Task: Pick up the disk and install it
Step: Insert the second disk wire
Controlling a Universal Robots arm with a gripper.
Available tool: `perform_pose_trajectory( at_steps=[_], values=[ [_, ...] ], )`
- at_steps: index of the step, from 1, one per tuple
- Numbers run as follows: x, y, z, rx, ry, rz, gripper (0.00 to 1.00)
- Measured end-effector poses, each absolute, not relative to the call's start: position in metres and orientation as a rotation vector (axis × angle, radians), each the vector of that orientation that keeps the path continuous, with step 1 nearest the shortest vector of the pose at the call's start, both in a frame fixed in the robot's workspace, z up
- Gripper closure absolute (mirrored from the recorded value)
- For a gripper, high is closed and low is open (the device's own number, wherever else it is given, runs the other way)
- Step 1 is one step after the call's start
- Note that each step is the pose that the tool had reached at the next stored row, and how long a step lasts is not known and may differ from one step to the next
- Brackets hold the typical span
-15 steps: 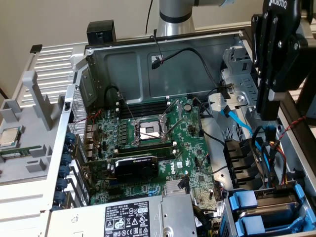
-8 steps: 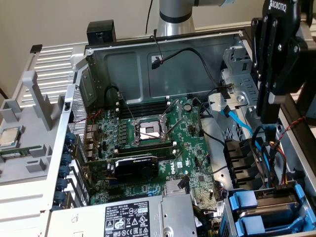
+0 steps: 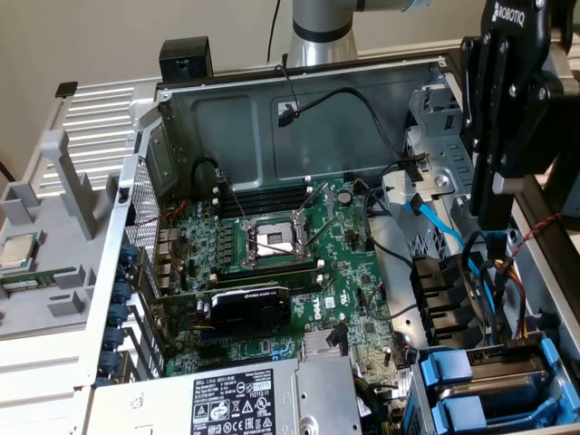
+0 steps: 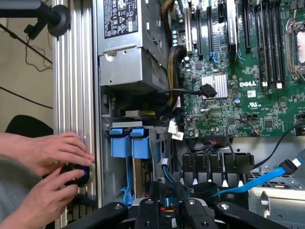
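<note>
Currently the gripper (image 3: 494,222) hangs over the chassis corner beside the power supply (image 3: 236,399), placed for access to the drive bay there. Its fingers (image 4: 152,210) stand narrowly apart and hold nothing. Two blue carriers (image 4: 129,143) sit side by side in the bay, just beside the power supply; the disk (image 3: 507,361) is judged to be the one seated in the carrier farther from it, though no label is readable. Two hands (image 4: 45,160) rest at the edge of the slatted metal table beyond the power supply, closing on one black round part (image 4: 76,174), probably steadying it. One blue data cable (image 4: 267,179) lies loose beside the bay.
</note>
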State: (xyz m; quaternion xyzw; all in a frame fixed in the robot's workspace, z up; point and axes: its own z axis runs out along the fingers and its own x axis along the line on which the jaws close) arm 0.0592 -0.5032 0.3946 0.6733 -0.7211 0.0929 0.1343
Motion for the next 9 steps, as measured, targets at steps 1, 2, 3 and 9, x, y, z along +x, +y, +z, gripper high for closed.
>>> perform_pose_trajectory(
  at_steps=[1,2,3,9],
  values=[
    [0.0592,-0.5033,0.3939,1.952,-2.090,0.270,0.73],
    [0.0592,-0.5032,0.3933,1.951,-2.090,0.270,0.73],
    [0.0592,-0.5032,0.3927,1.951,-2.089,0.270,0.67],
    [0.0591,-0.5032,0.3887,1.951,-2.089,0.269,0.67]
  ],
)
